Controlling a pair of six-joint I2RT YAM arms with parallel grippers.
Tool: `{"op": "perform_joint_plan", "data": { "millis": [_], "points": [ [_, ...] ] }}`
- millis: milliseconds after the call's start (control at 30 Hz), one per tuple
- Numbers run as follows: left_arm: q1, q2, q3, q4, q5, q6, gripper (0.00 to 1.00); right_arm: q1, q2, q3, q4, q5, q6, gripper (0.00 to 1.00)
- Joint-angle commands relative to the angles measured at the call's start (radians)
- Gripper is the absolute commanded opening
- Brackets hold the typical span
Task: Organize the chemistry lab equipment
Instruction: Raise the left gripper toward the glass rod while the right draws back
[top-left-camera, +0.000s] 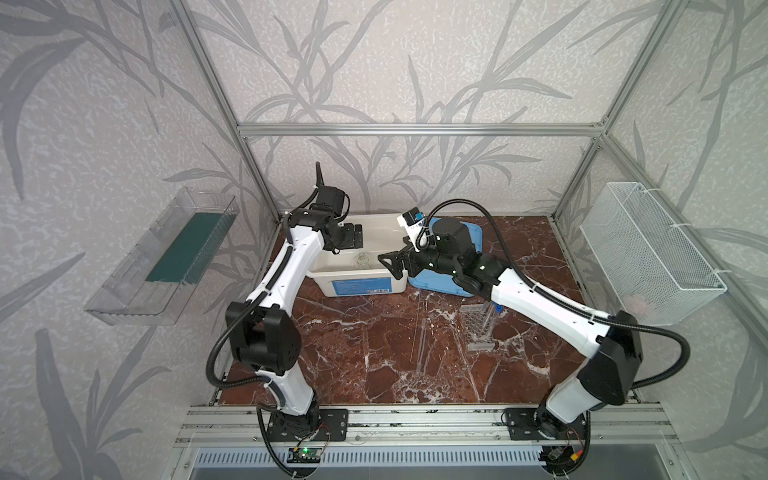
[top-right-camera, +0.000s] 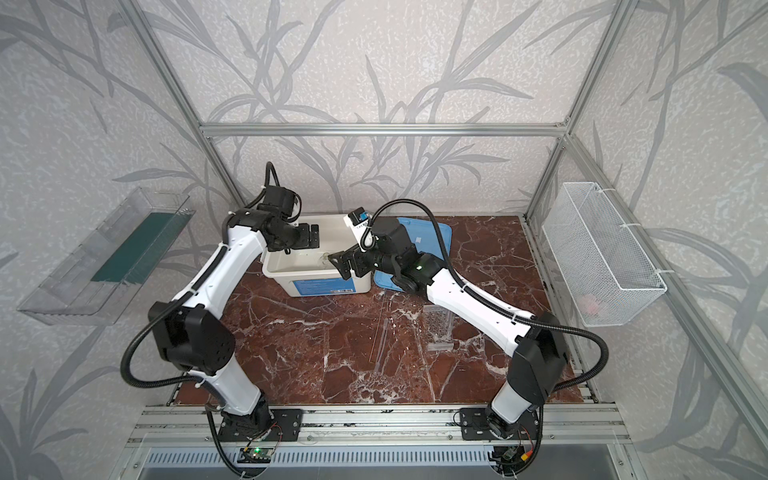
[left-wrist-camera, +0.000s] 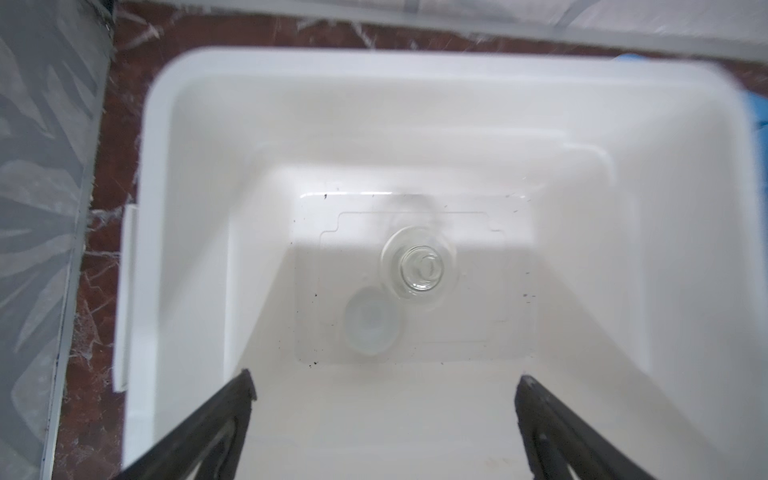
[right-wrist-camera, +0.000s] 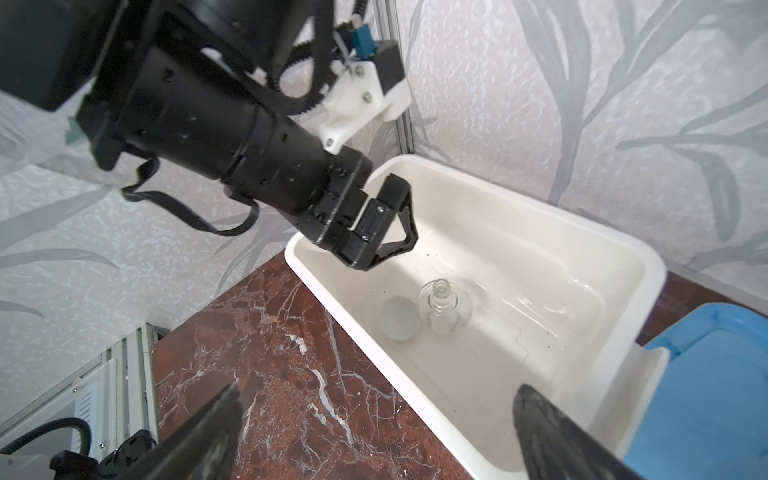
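**Tech:** Which step are you on?

**Me:** Packing the glassware into the box, I'd say. Nearest me on the worktop (top-left-camera: 353, 365) lie the rod (top-left-camera: 414, 332) and a thin tube (top-left-camera: 422, 345), side by side. Just right of them is the rack (top-left-camera: 478, 328), with the capped tubes (top-left-camera: 497, 309) at its far edge. I can't tell whether they're in the rack or just beside it. None of these is packed yet.

**Tech:** And your tools?

**Me:** Both are empty, with the jaws spread as wide as they go. My left tool (left-wrist-camera: 386, 384) hangs over the open box (top-left-camera: 357, 286), pointing down into it. My right tool (right-wrist-camera: 378, 392) sits at the box's right end, aimed across it and touching nothing.

**Tech:** What's in the box?

**Me:** Two things, both on the floor of it. The flask (left-wrist-camera: 417, 268) stands upright with its mouth up. The dish (left-wrist-camera: 370, 326) lies flat just beside it, close enough that they may be touching. The lid (top-left-camera: 473, 230) is off and lies on the worktop against the box's right side, partly under my right arm.

**Tech:** Next move?

**Me:** I'd lift the left tool clear of the box without clipping the rim or the flask, then go for the near pieces. The right arm looks closer to the rack and tubes. The rod is thin, clear and flat on the stone, so it will need a low, well-centred pinch. Anything I put in the box has to go down away from the flask so it isn't knocked over.
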Motion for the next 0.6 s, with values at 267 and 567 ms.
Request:
{"op": "perform_joint_plan", "data": {
  "millis": [267, 567],
  "points": [
    [-0.239, -0.334, -0.272, 0.066, 0.196, -0.118, 0.92, -0.038, -0.341, -0.228, -0.281, 0.145, 0.0, 0.99],
    [-0.54, -0.368, -0.657, 0.365, 0.059, -0.278, 0.74, -0.063, -0.627, -0.542, -0.39, 0.211, 0.139, 0.98]
  ]
}}
